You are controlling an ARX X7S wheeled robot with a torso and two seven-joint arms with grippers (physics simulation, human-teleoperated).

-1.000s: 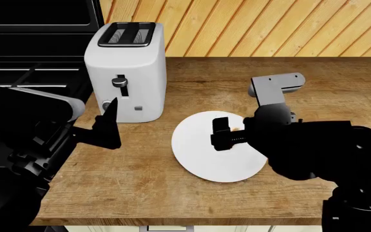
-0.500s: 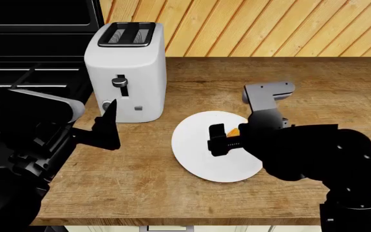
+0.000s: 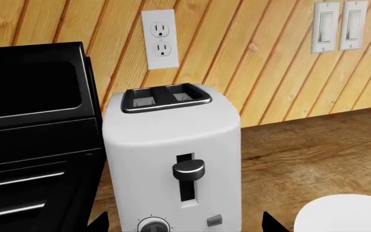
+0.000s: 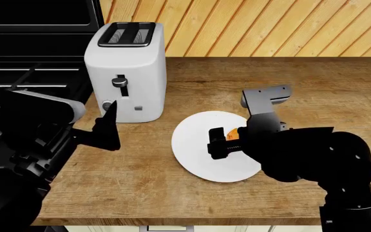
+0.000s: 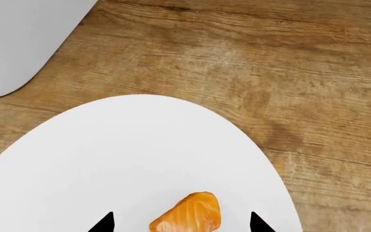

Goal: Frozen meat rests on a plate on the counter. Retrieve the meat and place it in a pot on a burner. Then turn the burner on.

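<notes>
Left wrist view: the toaster [image 3: 172, 159] stands on the counter [image 3: 314, 159], its lever knob up; a black stove [image 3: 34, 145] sits just beside the toaster; the plate [image 3: 347, 215] shows as a white edge near the toaster; two dark fingertips [image 3: 272, 224] of the left gripper [image 3: 182, 227] stand well apart, holding nothing.

Head view: the left gripper [image 4: 105, 130] hovers in front of the toaster [image 4: 126, 72]; the right gripper [image 4: 223, 140] hangs over the plate [image 4: 205, 164], which lies beside the toaster; the meat [image 4: 235, 132] peeks out at the gripper.

Right wrist view: the meat [image 5: 189, 215] lies on the plate [image 5: 108, 159], between the spread fingertips [image 5: 102, 224]; neither tip visibly touches it.
</notes>
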